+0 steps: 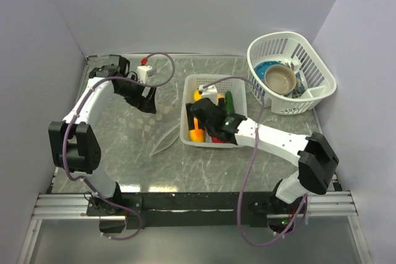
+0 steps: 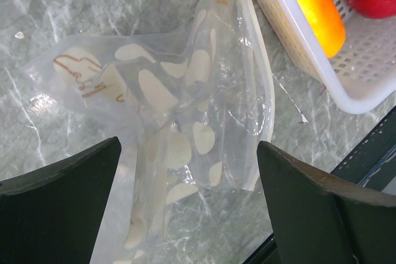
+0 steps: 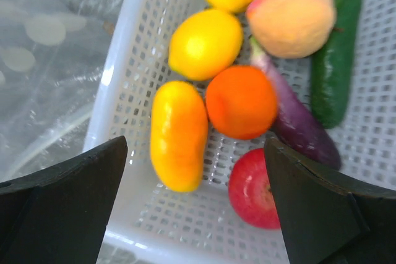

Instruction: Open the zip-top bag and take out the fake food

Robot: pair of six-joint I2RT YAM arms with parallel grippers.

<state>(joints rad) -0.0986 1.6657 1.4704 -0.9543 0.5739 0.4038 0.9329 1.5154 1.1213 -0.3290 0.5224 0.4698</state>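
The zip-top bag (image 2: 185, 109), clear with white dots, lies limp and flat on the marble table (image 1: 124, 153), left of a white lattice basket (image 1: 207, 77); I see nothing inside it. My left gripper (image 2: 189, 208) hovers open above the bag, which is not between its fingers. The fake food lies in the basket: a yellow pear (image 3: 179, 134), an orange (image 3: 241, 100), a red apple (image 3: 253, 190), a lemon (image 3: 205, 42), a peach (image 3: 291, 17), a purple eggplant (image 3: 297, 122) and a green cucumber (image 3: 334, 60). My right gripper (image 3: 195, 208) hangs open over the basket and holds nothing.
A round white basket (image 1: 322, 78) with a bowl (image 1: 280, 78) and dishes stands at the back right. Grey walls close in the left, back and right sides. The black rail (image 1: 185, 205) with the arm bases runs along the near edge.
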